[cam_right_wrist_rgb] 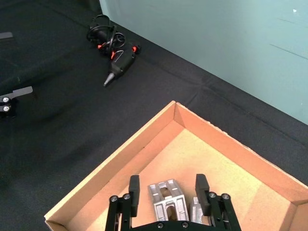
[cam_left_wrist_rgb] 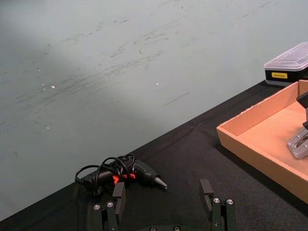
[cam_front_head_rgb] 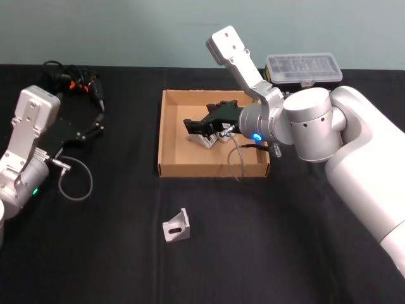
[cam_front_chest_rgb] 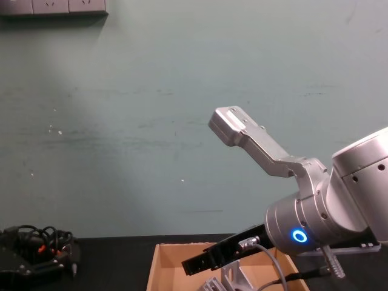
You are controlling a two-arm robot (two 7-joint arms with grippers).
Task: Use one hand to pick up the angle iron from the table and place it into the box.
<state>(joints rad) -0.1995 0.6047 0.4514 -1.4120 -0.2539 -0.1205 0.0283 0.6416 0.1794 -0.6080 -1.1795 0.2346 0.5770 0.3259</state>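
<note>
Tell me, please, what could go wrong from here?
The right gripper, open, straddles an angle iron in the cardboard box; pulling out askew might catch it. Its cable hangs near the box's front wall and may snag. The left gripper sits parked on the left.

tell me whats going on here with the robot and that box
The right gripper is down inside the cardboard box, its fingers open on either side of a metal bracket that sits on the box floor. A second bracket lies right beside it. A third bracket lies on the black table in front of the box, not yet picked up. The left gripper is parked open at the table's left side, near a glue gun.
</note>
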